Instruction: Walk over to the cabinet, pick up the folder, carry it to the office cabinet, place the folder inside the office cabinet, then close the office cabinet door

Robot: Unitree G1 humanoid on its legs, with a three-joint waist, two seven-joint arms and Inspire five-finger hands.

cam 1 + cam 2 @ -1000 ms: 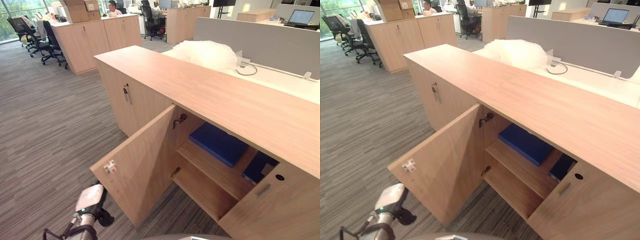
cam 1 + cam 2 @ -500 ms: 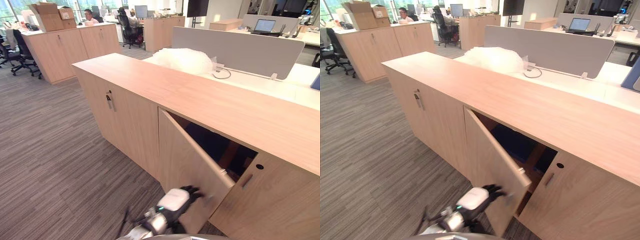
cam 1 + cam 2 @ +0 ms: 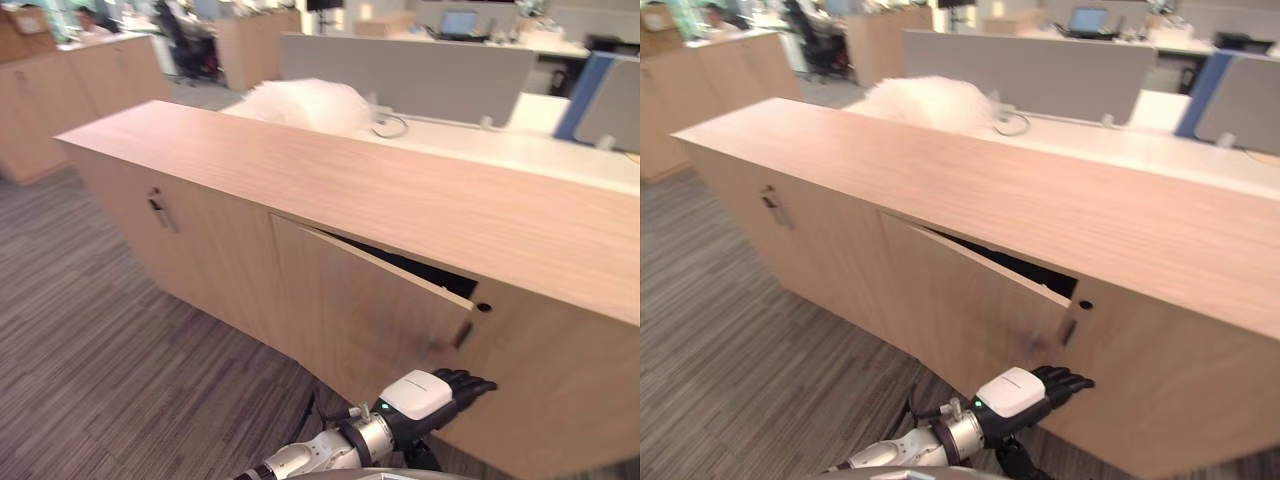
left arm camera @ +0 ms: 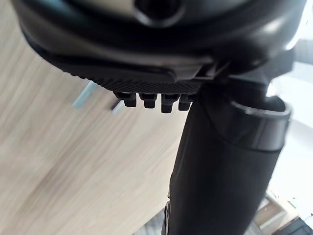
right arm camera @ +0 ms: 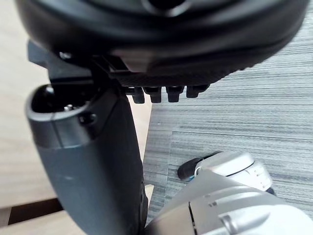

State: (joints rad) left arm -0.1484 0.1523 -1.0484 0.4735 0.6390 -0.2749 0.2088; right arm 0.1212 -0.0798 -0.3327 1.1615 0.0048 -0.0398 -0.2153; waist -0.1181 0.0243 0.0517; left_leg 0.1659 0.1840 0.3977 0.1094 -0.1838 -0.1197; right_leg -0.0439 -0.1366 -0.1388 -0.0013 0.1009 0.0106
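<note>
Your left hand (image 3: pixel 455 385) is open and holds nothing. Its fingers (image 3: pixel 480 383) reach out flat at the bottom corner of the office cabinet door (image 3: pixel 360 310), by its free edge. The door is almost shut. A thin gap (image 3: pixel 420 268) shows along its top edge, under the top of the office cabinet (image 3: pixel 400 190), too dark to see inside. Your right hand (image 5: pixel 146 49) hangs loose and empty over the grey floor (image 5: pixel 244 98).

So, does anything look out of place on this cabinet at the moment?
Only the office cabinet door: it is not flush but slightly ajar, with a dark gap along its top edge. The left hand is low by its free edge, fingers straight. Nothing else stands out.
</note>
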